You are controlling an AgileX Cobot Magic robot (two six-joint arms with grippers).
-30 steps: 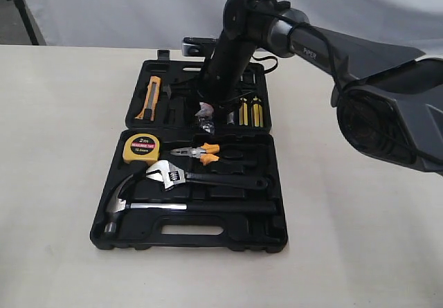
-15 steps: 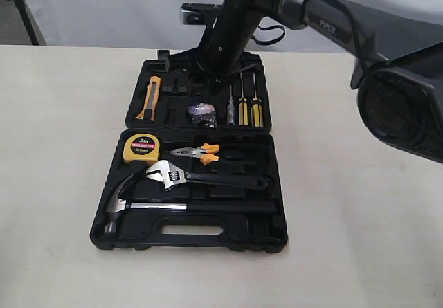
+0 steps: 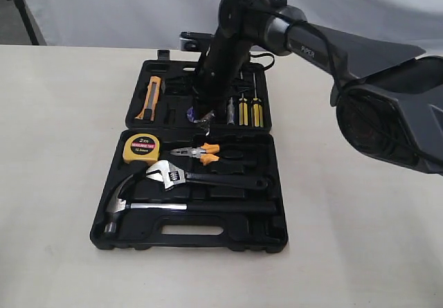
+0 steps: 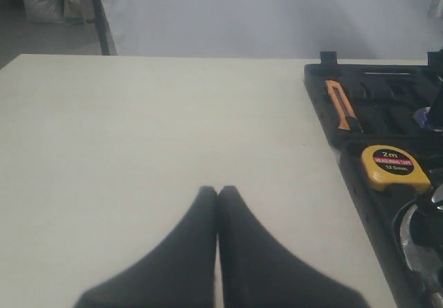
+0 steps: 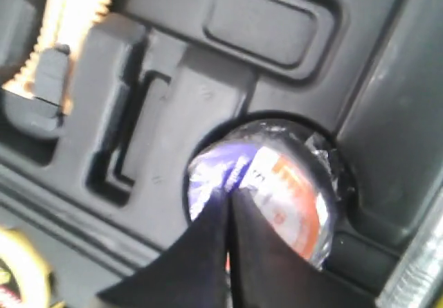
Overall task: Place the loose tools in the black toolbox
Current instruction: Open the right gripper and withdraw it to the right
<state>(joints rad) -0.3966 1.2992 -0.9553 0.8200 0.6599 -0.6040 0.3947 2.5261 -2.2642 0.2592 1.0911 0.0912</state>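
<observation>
Table [image 3: 62, 183]: pale, plain top, carrying everything else.
Toolbox [image 3: 242, 235]: lying open flat at mid-table in ext. view, both halves facing up, handle cut-out along the near edge. Tools are sitting in recesses in both halves.
R arm [image 3: 325, 48]: reaching in from the right of ext. view and bending down over the far half of the toolbox.
Hammer [image 3: 119, 201]: lying along the near half, head toward the left, just behind the cut-out.
Wrench [image 3: 201, 178]: lying just behind the hammer, jaw end to the left, black handle pointing right.
Knife [image 3: 151, 98]: orange/black, sitting at the left end of the far half.
Screwdrivers [image 3: 248, 109]: yellow-handled, lying side by side at the right of the far half, w/ a smaller grey one beside them.
Pliers [image 3: 197, 154]: orange grips, lying in the near half btwn tape measure and right side.
Tape measure [image 3: 141, 148]: yellow, sitting in the back-left corner of the near half.
Roll [image 5: 277, 183]: wrapped, purple/orange/white, sitting in a round recess in the far half.
R gripper [image 5: 228, 197]: fingers pressing together, holding nothing, tips pointing down at the roll; can't tell if touching it.
L gripper [image 4: 217, 192]: fingers pressing together, holding nothing, hanging over bare table well apart from the toolbox.
</observation>
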